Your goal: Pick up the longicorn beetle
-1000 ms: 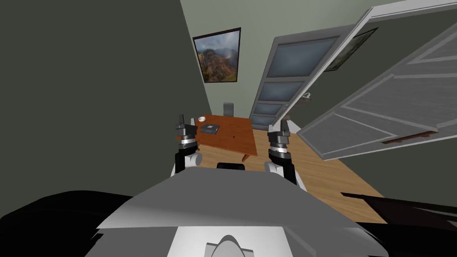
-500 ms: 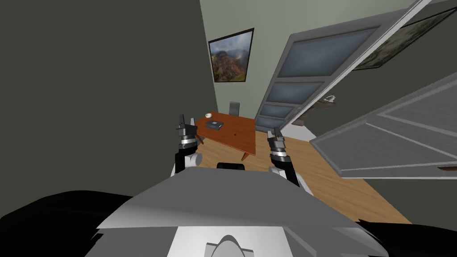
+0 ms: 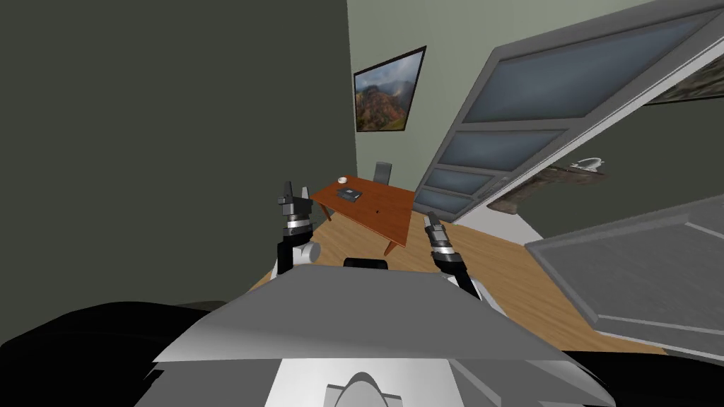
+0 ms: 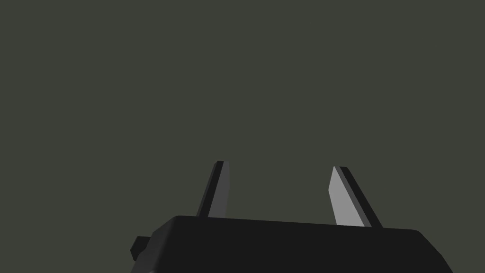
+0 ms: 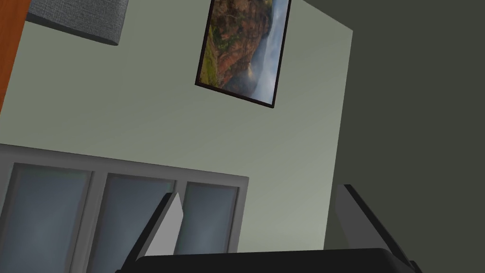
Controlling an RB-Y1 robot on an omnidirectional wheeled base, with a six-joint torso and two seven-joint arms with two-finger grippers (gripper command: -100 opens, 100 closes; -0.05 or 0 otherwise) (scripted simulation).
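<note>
The table [image 3: 396, 219] sits mid-frame, well apart from me. Both jaws hang released, raised clear for my approach.

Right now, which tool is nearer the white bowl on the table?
Left. The left tool sits short of the bowl, on its left side; the right tool is past the table's opposite side.

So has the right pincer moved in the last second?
Yes. The right pincer has sunk lower and slightly inward, toward the left pincer, which has kept its place.
</note>
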